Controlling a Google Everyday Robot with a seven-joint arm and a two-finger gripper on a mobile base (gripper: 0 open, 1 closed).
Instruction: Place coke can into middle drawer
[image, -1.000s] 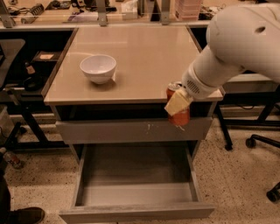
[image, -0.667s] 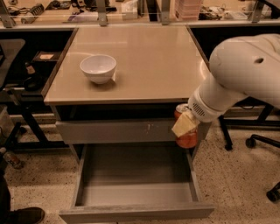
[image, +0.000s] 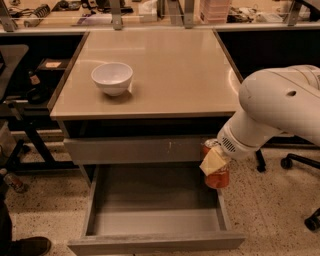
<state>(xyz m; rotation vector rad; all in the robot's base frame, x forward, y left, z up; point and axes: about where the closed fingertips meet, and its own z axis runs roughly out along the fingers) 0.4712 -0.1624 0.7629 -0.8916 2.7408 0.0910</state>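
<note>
Can in hand, drawer open, drop pending.
We see the gripper (image: 215, 166) clamped on the coke can (image: 218, 179), right of frame centre, at the open middle drawer's (image: 150, 221) right rear corner; it seems above the rim, so lowering and release remain.

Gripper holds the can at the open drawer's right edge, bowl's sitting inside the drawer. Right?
Not quite. The bowl sits on the tabletop, not inside the drawer. The rest holds in the camera view: the gripper holds the can at the open drawer's right edge.
</note>
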